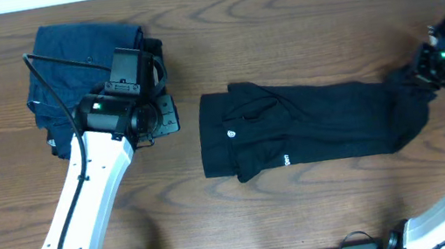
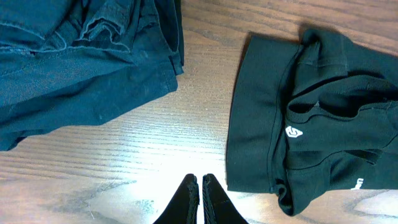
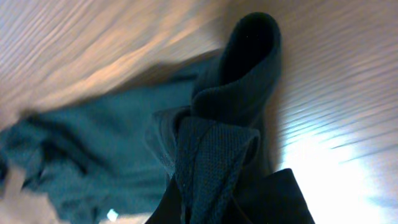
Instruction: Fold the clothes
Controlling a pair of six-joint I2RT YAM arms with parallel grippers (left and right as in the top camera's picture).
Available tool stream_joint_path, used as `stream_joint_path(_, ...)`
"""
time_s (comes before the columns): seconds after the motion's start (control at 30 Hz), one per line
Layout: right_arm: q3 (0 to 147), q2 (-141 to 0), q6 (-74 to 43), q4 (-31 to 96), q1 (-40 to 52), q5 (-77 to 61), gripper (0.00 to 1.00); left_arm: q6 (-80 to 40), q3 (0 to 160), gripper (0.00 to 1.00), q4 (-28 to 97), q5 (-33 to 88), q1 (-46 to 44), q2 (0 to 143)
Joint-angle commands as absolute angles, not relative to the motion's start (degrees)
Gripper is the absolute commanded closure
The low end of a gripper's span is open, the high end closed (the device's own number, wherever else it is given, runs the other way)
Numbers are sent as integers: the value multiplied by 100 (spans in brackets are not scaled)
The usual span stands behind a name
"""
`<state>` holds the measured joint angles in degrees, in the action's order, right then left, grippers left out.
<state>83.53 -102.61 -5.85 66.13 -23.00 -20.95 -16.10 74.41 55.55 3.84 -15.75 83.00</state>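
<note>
The T-shirt [image 1: 312, 133] lies mid-table, right of centre, as a long band folded lengthwise, with its small white logo [image 1: 233, 135] near the left end. The right gripper [image 3: 214, 186] is at the shirt's right end, jaws closed on a bunched fold of the fabric, which is lifted slightly off the table [image 1: 279, 28]. The left gripper [image 2: 200, 186] hovers over bare wood with its fingers pressed together and nothing between them. It sits between the shirt's left edge and the denim stack [image 1: 80, 57] at far left.
</note>
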Motion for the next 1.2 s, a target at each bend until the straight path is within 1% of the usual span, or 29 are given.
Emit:
stream_joint_path(0.0, 8466, -9983, -574, 6748, -1806, -2335, 99, -1575, 7476, 92, 5629, 301, -1544, 8311)
stream_joint_path(0.17, 8248, -10022, -574, 6722, -913, -2335, 99, -1575, 7384, 93, 5658, 298, -1544, 8311)
stream_joint_path(0.3, 7979, -10031, -744, 6333, -207, -2314, 99, -1575, 7317, 92, 5655, 298, -1544, 8315)
stream_joint_path(0.47, 7629, -10042, -873, 5916, 526, -1920, 98, -1573, 7312, 93, 5660, 296, -1544, 8315)
stream_joint_path(0.63, 7144, -10042, -1345, 5157, 1063, -1885, 99, -1573, 7308, 93, 5666, 296, -1544, 8315)
stream_joint_path(0.73, 6792, -10044, -1669, 4471, 1304, -1885, 98, -1573, 7308, 93, 5671, 296, -1544, 8315)
stream_joint_path(0.8, 6632, -10044, -1780, 4084, 1382, -1885, 94, -1573, 7308, 93, 5671, 296, -1544, 8315)
stream_joint_path(0.87, 6471, -10042, -1922, 3699, 1452, -1887, 93, -1573, 7308, 93, 5671, 296, -1544, 8315)
stream_joint_path(0.97, 6342, -10042, -2128, 3461, 1511, -1892, 82, -1573, 7308, 93, 5673, 296, -1544, 8315)
stream_joint_path(1.0, 6335, -10044, -2134, 3459, 1525, -1953, 76, -1573, 7308, 93, 5673, 296, -1544, 8315)
stream_joint_path(1.07, 6344, -10033, -1949, 3374, 1518, -2405, 49, -1573, 7308, 93, 5673, 296, -1544, 8315)
stream_joint_path(1.1, 6368, -10009, -1752, 3336, 1479, -2709, 44, -1575, 7308, 93, 5673, 296, -1544, 8315)
stream_joint_path(1.17, 6488, -9950, -1135, 3332, 1323, -3586, 38, -1573, 7308, 92, 5673, 296, -1544, 8315)
